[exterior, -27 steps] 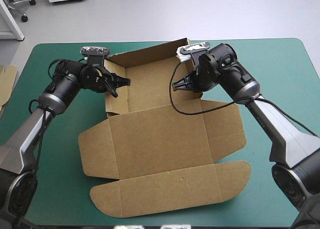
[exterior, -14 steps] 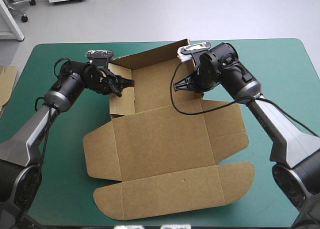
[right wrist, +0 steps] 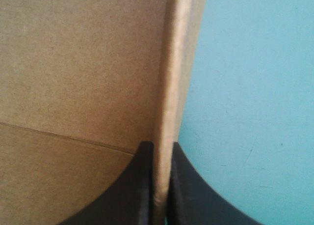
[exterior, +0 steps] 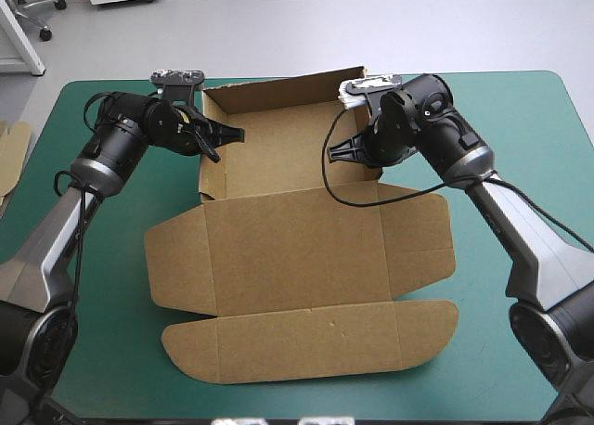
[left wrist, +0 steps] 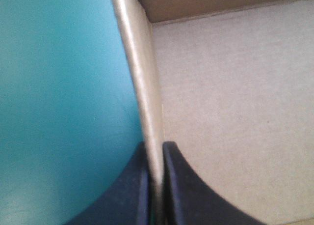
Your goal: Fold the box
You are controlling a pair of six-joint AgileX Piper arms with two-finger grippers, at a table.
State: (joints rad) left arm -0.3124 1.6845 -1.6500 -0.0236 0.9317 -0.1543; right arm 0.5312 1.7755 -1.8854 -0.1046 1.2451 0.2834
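Two robot arms are seen reaching over the teal-green table cover (exterior: pixel 520 119) to the far part of a cut sheet of brown cardboard, the box (exterior: pixel 306 249).

The left arm is brought in from the near left corner. Its forearm is angled toward the far edge and its wrist is turned inward, so that the left gripper (exterior: pixel 227 137), with two black fin-shaped fingers, is pointed across toward the other arm. Its fingers are pressed all but together on the raised left wall (exterior: pixel 213 170) of the box. In the left wrist view the thin board is seen clamped upright between them, with the teal-green cover on one side, the box floor (left wrist: pixel 235 112) on the other, and the raised back wall (exterior: pixel 278 89) ahead of the fingertips.

The right arm is brought in from the near right corner, its long forearm slanted toward the far edge and its wrist bent inward and down. The right gripper (exterior: pixel 345 152) is likewise clamped on the upright right wall (right wrist: pixel 171 63), brown board to one side of it and cover to the other.

Nearer than both grippers, the rest of the sheet is laid flat, with side flaps spread and a long rounded flap (exterior: pixel 306 346) toward the near edge.

At the table's left edge, well apart from the left gripper, an edge of more brown board (exterior: pixel 11 156) is shown
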